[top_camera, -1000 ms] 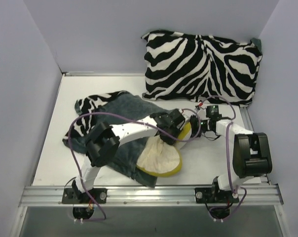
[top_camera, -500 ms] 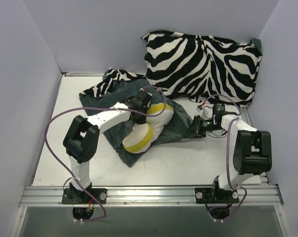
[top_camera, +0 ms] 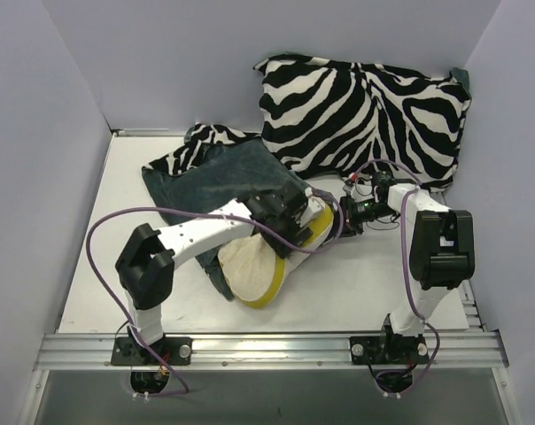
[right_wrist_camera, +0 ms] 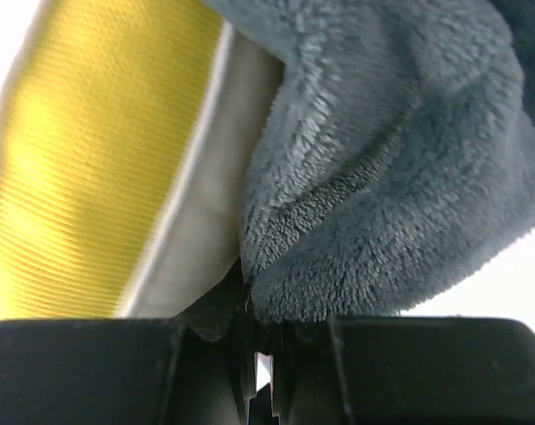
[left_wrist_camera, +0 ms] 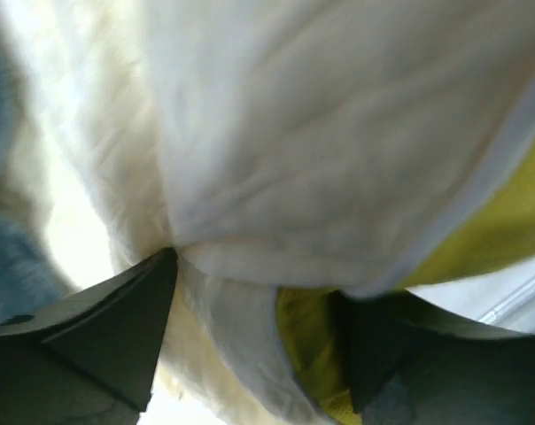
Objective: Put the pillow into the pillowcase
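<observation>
The cream pillow (top_camera: pixel 254 266) with its olive-yellow edge lies half inside the pillowcase (top_camera: pixel 223 177), whose grey-teal plush face is up and whose zebra side (top_camera: pixel 205 142) shows at the far left. My left gripper (top_camera: pixel 292 223) rests on the pillow's far end. In the left wrist view its jaws (left_wrist_camera: pixel 254 283) stand wide open, with a fold of the pillow (left_wrist_camera: pixel 321 159) bulging between the fingers (left_wrist_camera: pixel 117 336). My right gripper (top_camera: pixel 349 215) is shut on the pillowcase's plush rim (right_wrist_camera: pixel 400 177), just beside the pillow's yellow edge (right_wrist_camera: pixel 99 159).
A plump zebra-print cushion (top_camera: pixel 365 115) leans against the back wall at the far right, close behind the right arm. Purple cables loop over both arms. Walls close in the white table (top_camera: pixel 99 266) on three sides.
The left gripper has moved right and nearer over the pillow and its jaws have sprung open. The pillow has unbunched and now lies flatter, sticking out toward the near side. The right gripper keeps its grip.
</observation>
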`<move>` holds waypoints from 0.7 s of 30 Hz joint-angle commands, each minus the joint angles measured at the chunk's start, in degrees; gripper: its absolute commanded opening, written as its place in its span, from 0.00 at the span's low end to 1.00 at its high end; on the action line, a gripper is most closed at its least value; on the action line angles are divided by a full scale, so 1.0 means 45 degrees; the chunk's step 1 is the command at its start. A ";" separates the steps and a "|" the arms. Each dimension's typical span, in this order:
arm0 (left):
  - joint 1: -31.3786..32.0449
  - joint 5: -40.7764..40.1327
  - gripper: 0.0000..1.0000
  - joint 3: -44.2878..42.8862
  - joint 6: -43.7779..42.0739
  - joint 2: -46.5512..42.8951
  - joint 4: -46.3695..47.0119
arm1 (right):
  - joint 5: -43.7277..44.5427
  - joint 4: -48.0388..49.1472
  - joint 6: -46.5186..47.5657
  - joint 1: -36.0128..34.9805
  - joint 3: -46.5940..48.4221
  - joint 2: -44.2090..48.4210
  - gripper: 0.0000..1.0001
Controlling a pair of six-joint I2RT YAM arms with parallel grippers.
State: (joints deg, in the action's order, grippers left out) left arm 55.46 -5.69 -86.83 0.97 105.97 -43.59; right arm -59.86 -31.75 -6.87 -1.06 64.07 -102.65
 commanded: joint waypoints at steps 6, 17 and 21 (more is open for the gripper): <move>-0.3590 0.4538 0.86 -0.4644 -0.2729 -0.0093 -0.5424 | 0.0076 -0.1344 -0.0601 0.0197 0.0194 -0.0098 0.00; -0.2484 0.9700 0.97 -0.9331 -0.2992 0.1389 -0.7754 | 0.0625 -0.1109 -0.1733 -0.0057 0.1366 -0.1114 0.00; -0.1915 0.8139 0.97 -1.0607 -0.2176 0.1958 -0.7289 | 0.0703 -0.1109 -0.1890 -0.0311 0.1581 -0.1134 0.00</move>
State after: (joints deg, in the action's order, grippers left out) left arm 46.28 33.54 -130.37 -12.21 114.43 -75.00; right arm -56.23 -34.06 -13.63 -1.61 68.47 -107.83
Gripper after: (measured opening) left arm 0.972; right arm 0.062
